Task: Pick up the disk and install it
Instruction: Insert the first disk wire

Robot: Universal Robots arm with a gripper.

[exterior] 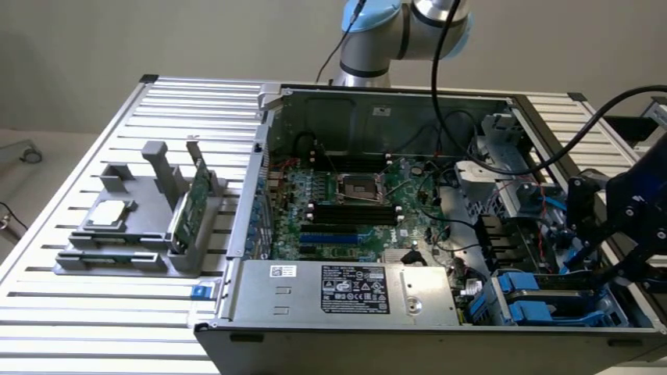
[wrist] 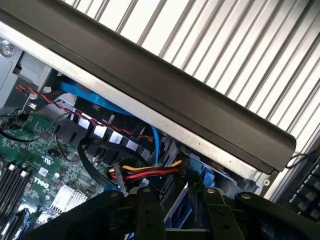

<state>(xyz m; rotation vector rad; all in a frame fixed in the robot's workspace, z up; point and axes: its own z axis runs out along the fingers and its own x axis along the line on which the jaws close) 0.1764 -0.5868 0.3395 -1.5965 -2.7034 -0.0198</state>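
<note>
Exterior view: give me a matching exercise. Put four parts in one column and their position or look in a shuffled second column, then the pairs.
Parts:
1. chip
2. card
3. power supply
4. main board

Descriptions:
A. green, lying flat on the floor of the case, with black slots
B. silver, lying flat on the grey holder
C. green, standing on edge in the grey holder
D. silver box with labels on top, inside the case

Pairs: 1-B, 2-C, 3-D, 4-A

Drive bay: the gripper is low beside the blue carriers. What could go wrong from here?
Snagging: the gripper sits right by the red-and-yellow power lead and a blue cable; moving could drag them. Collision: the case's dark edge runs close alongside, so a sideways shift may hit it.
</note>
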